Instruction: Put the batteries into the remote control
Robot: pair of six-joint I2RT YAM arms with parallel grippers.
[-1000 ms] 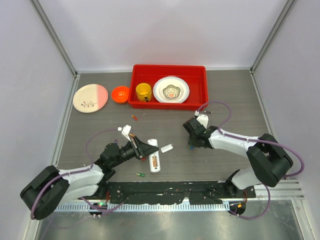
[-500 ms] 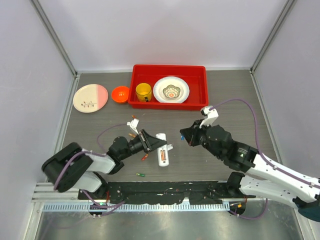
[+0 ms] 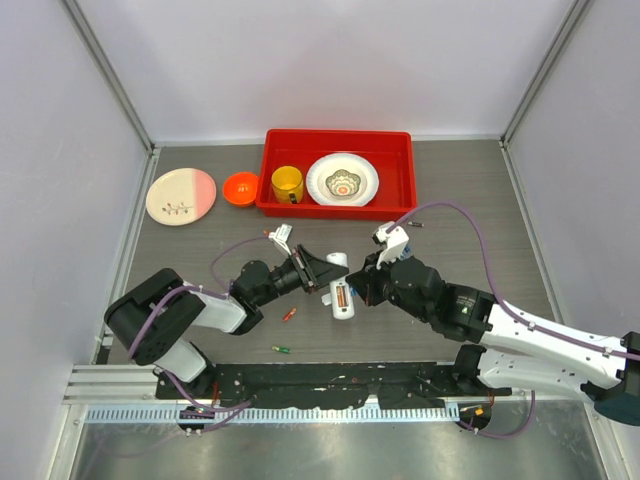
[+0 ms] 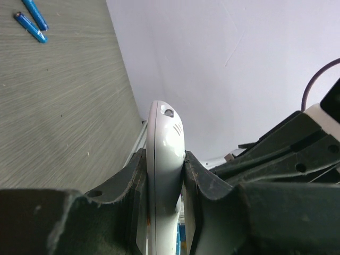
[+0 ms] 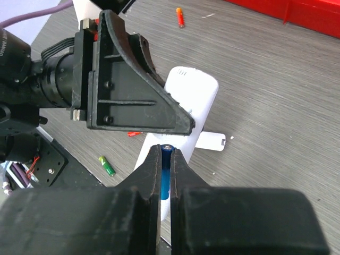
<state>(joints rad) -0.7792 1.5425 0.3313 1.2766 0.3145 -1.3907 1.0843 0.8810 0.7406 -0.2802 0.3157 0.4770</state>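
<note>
Near the middle of the table (image 3: 480,200), the remote (image 3: 342,288) has its long axis running far to near, slightly tilted. Its rounded, slotted end points toward the tray (image 3: 335,208) and the other end toward the arm bases. Its back faces up with the bay open and an orange cell (image 3: 340,298) inside. It is raised off the table.

The left gripper (image 3: 322,270) is clamped on the remote, whose slotted end sticks out past the fingers. The right gripper (image 3: 361,290) sits just beside the remote's right edge, its fingers pinched on a blue battery (image 5: 167,169). In its wrist view the battery's tip lines up with the remote's near half.

A white cover (image 5: 213,141) lies flat, poking out from behind the remote. A red battery (image 3: 289,315) and a green battery (image 3: 282,350) lie nearer the bases, and two blue cells (image 4: 30,27) lie side by side farther off. A cup (image 3: 287,184) and a plate (image 3: 342,180) stand in the tray, with a bowl (image 3: 240,188) to its left.

Half a second ago the remote was nearer the bases and more to the left. The left gripper has carried it rightward and away. The right gripper, then apart from it, has closed in to its side.
</note>
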